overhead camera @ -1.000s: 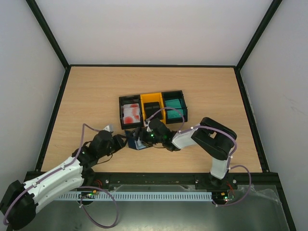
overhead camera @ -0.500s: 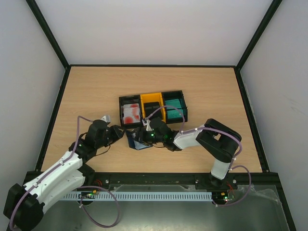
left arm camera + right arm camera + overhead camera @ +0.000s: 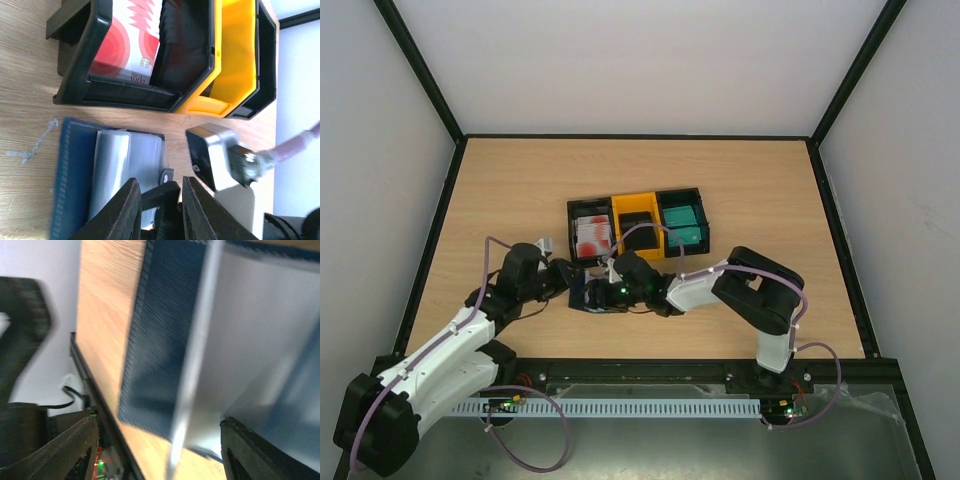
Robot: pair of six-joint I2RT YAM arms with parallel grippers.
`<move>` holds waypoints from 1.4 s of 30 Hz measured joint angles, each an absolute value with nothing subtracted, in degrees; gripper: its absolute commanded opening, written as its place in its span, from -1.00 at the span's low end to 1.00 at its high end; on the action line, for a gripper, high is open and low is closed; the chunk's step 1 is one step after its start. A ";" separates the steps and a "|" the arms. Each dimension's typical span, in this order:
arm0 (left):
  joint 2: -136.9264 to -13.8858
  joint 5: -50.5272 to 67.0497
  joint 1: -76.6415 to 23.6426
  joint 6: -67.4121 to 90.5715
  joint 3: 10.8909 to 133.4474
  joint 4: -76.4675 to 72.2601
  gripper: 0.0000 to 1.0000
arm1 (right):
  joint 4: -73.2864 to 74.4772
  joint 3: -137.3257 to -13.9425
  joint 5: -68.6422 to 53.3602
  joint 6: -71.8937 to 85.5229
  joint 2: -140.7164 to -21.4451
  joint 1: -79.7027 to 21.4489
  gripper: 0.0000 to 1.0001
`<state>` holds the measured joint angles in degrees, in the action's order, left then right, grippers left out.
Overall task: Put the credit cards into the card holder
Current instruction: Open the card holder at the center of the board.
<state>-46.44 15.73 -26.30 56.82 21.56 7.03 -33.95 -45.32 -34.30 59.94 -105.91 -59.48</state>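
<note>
We see holder (image 3: 75, 175) open on table, just beside bins (image 3: 80, 55) | cards (image 3: 125, 45) in bins | left gripper (image 3: 160, 182) narrow at holder edge, we cannot tell grip | right gripper (image 3: 159, 425) fingers wide apart.

Occlusion and blur notes.
Top view: card holder (image 3: 582, 300) mostly covered by left hand (image 3: 570, 283) and right hand (image 3: 603, 293); neither grip readable. Right wrist view blurred throughout, holder cut off at top and right. Left wrist view: fingers (image 3: 125, 210) cut by bottom edge, dark piece between them unidentifiable; red-blotched card (image 3: 127, 45) partly behind black bin (image 3: 75, 75) wall.
</note>
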 measured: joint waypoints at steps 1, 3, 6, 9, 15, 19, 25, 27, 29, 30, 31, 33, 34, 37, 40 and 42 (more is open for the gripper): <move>-46.74 16.10 -26.28 56.69 21.56 6.87 -0.49 | -33.19 -45.65 -34.17 59.46 -106.65 -59.55 0.32; -47.57 16.82 -26.13 56.31 21.56 6.48 -0.48 | -31.51 -46.22 -33.65 58.63 -108.12 -59.57 0.32; -49.28 18.20 -25.98 55.88 21.54 5.15 -0.48 | -30.35 -47.81 -33.01 57.25 -109.06 -59.61 0.32; -51.31 20.12 -25.96 55.46 21.32 3.11 -0.48 | -28.91 -49.30 -32.34 55.86 -109.75 -59.66 0.33; -56.49 22.52 -25.71 53.93 21.08 -0.89 -0.50 | -27.75 -50.00 -31.88 53.87 -109.95 -59.77 0.34; -59.81 21.04 -25.36 52.80 21.04 -1.41 -0.52 | -27.59 -50.00 -31.75 52.71 -109.95 -59.88 0.33; -63.88 18.04 -25.17 51.18 20.01 -1.39 -0.52 | -25.96 -49.89 -30.65 50.61 -109.01 -60.07 0.30; -65.32 17.58 -25.17 50.70 19.29 -1.19 -0.52 | -23.75 -49.65 -29.12 49.89 -107.77 -60.07 0.26; -66.08 17.32 -25.19 50.26 18.48 -0.58 -0.52 | -19.44 -49.60 -25.67 49.06 -105.73 -60.07 0.21; -66.15 17.43 -25.19 50.09 18.24 -0.60 -0.52 | -17.41 -49.65 -23.77 48.73 -104.75 -60.07 0.18; -66.11 17.39 -25.21 49.89 18.26 -0.62 -0.52 | -15.03 -49.89 -21.43 48.23 -103.77 -60.07 0.15; -66.17 17.52 -25.23 49.54 18.26 -0.71 -0.52 | -9.93 -50.94 -16.75 47.64 -102.32 -60.38 0.11; -66.26 17.54 -25.32 49.41 18.26 -0.82 -0.52 | -7.33 -51.72 -14.26 47.35 -101.91 -60.55 0.10; -66.72 17.80 -25.50 49.08 18.26 -1.34 -0.51 | -0.10 -53.87 -6.72 46.85 -101.14 -60.86 0.10; -67.07 17.80 -25.91 48.95 18.28 -1.93 -0.49 | 6.13 -54.15 0.67 46.59 -99.15 -60.99 0.16; -67.16 17.76 -26.26 48.77 18.37 -2.00 -0.46 | 10.22 -54.15 6.02 46.46 -96.92 -61.01 0.21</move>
<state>-67.16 17.76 -26.26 48.77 18.37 -2.00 10.22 -54.15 6.02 46.46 -96.92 -61.01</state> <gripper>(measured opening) 0.250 0.574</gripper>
